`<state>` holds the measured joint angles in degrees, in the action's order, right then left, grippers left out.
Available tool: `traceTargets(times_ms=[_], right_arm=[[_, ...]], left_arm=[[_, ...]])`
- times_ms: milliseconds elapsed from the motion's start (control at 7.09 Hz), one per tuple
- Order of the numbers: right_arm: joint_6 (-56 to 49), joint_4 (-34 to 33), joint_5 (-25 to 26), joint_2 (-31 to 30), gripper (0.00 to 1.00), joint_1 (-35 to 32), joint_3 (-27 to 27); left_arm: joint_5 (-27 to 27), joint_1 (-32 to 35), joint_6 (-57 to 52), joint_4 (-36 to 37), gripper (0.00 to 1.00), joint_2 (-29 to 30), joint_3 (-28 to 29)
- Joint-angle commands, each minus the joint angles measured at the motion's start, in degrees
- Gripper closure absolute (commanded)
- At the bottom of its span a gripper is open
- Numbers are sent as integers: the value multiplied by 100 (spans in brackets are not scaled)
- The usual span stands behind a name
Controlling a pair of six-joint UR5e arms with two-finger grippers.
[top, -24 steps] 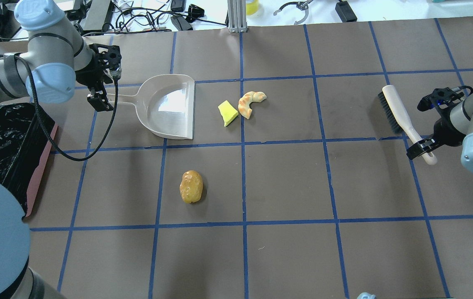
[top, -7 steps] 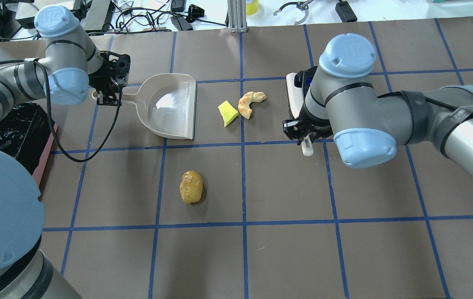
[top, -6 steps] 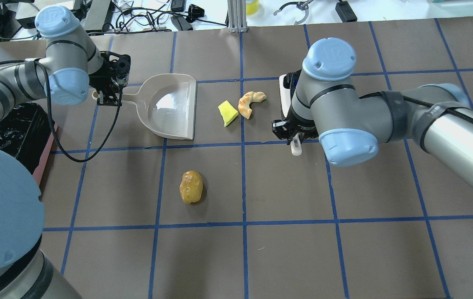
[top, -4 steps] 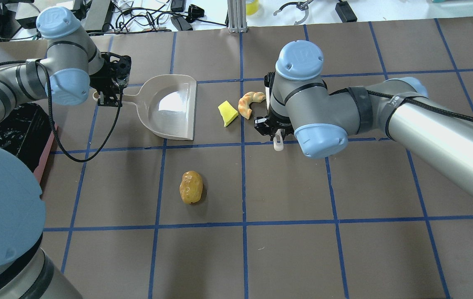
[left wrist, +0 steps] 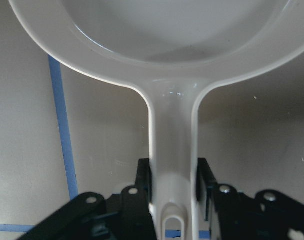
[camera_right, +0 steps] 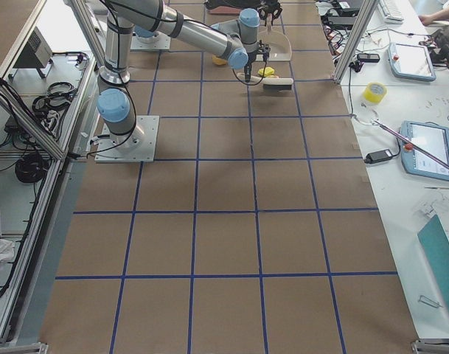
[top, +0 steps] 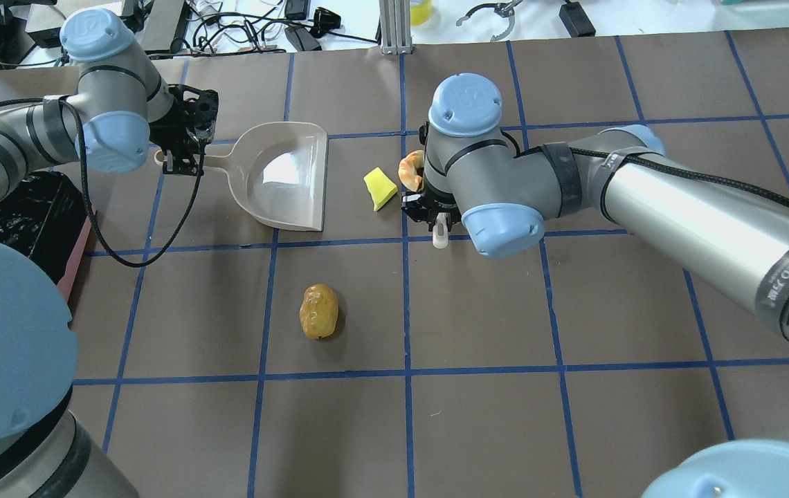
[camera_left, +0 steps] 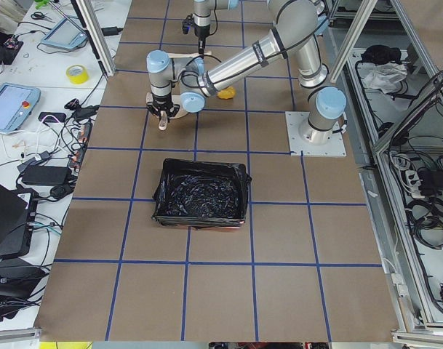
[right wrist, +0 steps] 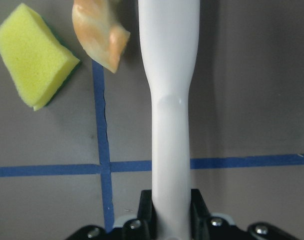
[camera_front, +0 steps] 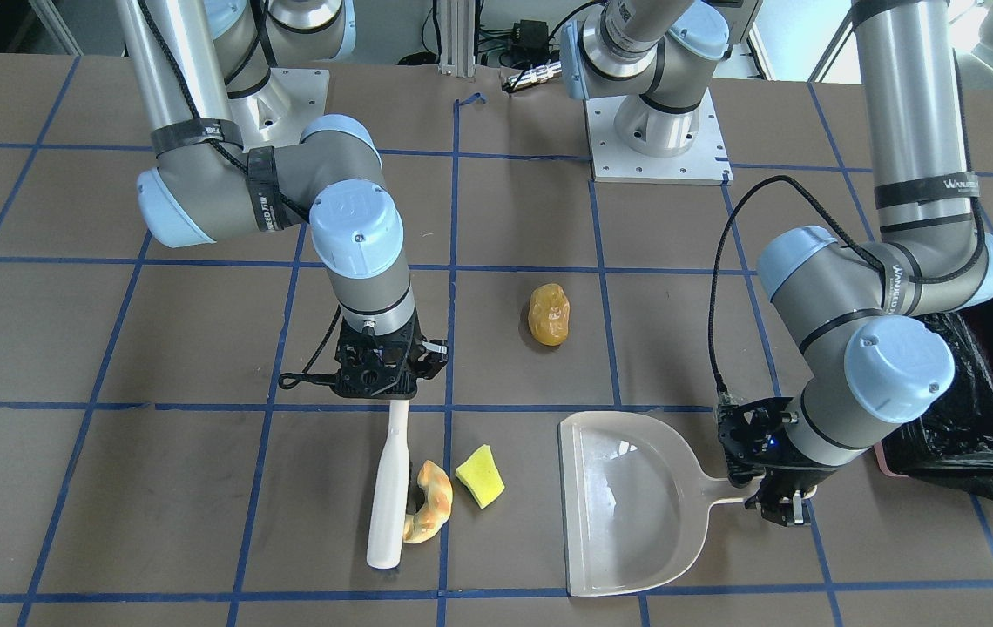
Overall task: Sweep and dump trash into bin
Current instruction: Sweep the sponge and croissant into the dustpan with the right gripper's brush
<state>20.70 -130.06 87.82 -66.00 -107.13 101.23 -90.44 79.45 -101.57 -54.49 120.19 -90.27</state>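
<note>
On the brown tabletop [camera_front: 113,305], seen from the front, the right tool [camera_front: 392,396] is clamped on the white brush [camera_front: 389,488]. The brush lies against the croissant piece [camera_front: 428,514], ready to push it toward the beige dustpan [camera_front: 627,505]. The yellow sponge wedge [camera_front: 480,476] sits between them. The left tool [camera_front: 780,509] pinches the dustpan handle so its open mouth faces the food.

From above, the potato piece [top: 318,311] lies apart, nearer the robot.

From the left end, the black-lined bin [camera_left: 161,196] waits on the left arm's side.
</note>
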Motion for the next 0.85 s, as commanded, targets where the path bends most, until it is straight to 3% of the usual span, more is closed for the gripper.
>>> traceTargets(times_ms=[0,423,706], right_arm=[[563,-108,-36,236,100,-299,-295],[1434,-108,-387,649,100,-826,-946],[1682,-186,-938,877,100,-1011,-1114]], left_arm=[[0,0,5,0,100,-5,1],[-35,0,5,0,100,-5,9],[-35,0,14,0,100,-5,1]])
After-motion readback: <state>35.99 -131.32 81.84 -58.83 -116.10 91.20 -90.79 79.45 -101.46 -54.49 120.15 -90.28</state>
